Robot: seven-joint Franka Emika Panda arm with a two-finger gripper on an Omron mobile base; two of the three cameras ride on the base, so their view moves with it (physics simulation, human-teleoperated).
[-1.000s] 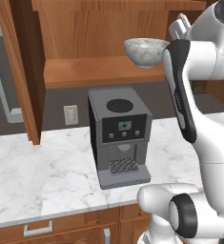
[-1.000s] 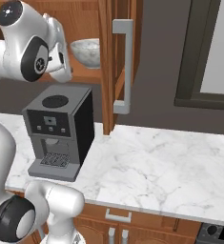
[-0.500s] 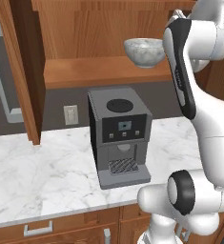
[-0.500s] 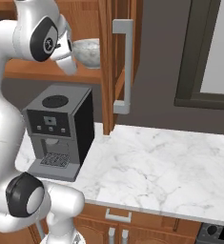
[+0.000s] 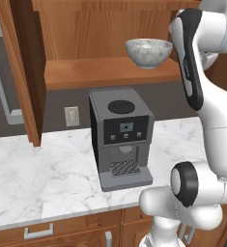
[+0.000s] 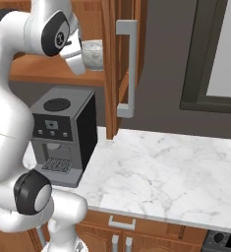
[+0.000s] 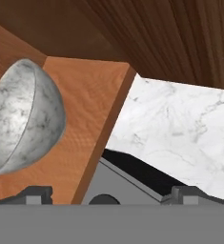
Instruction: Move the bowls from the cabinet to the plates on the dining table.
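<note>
On the cabinet shelf, marbled bowl, beside wide-open jaws, untouched

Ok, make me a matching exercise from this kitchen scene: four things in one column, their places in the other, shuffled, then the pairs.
Things:
1. bowl
2. coffee machine
3. socket
4. bar handle

Places:
A. on the wall under the shelf
B. on the open cabinet door
C. on the shelf
D. on the counter, below the shelf

Pairs: 1-C, 2-D, 3-A, 4-B
</note>
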